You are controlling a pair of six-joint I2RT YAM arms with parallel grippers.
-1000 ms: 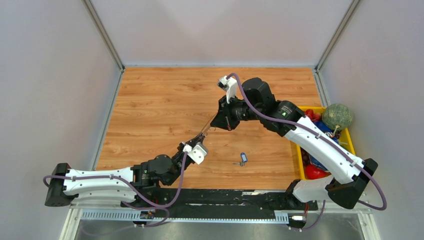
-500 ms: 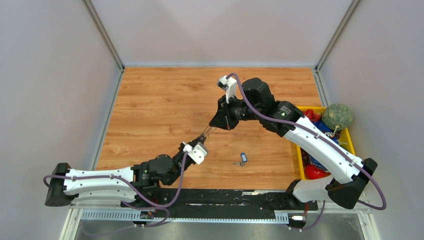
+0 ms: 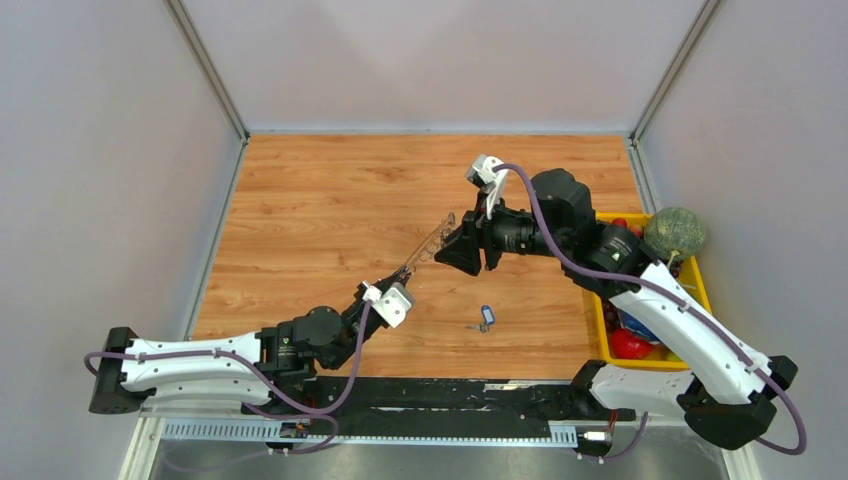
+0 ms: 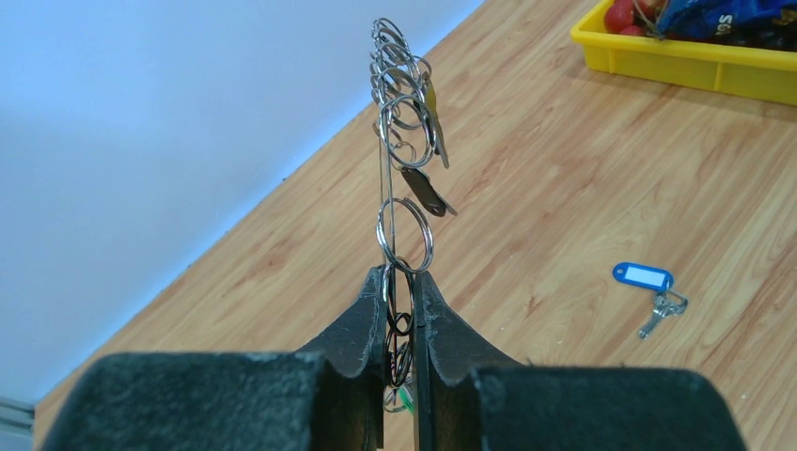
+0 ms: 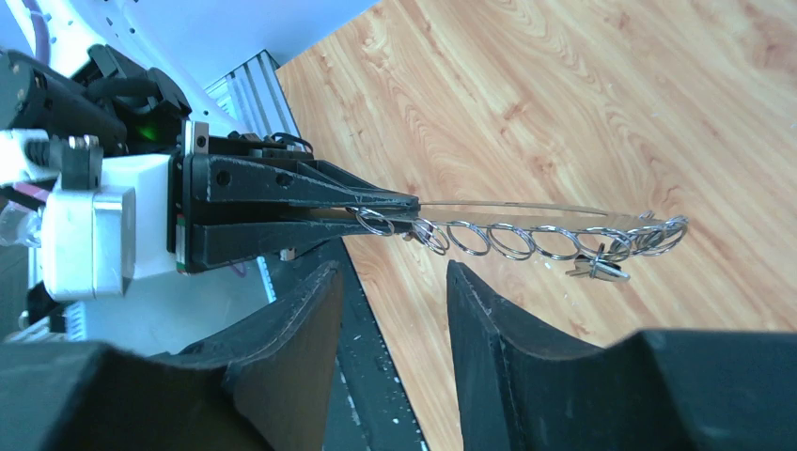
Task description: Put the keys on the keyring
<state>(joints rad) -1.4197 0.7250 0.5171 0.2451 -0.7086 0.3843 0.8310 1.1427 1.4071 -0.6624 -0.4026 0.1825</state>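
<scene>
Left wrist, not R wrist, shows loose blue-tag key (image 4: 643, 277); L jaws pinch keyring (image 4: 383, 188), R jaws wide.

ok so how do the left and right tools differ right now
The left tool is shut on the keyring; the right tool is open and holds nothing. The left tool touches the ring, while the right tool sits clear of it, jaws facing it. Both are black and held above the table.
</scene>
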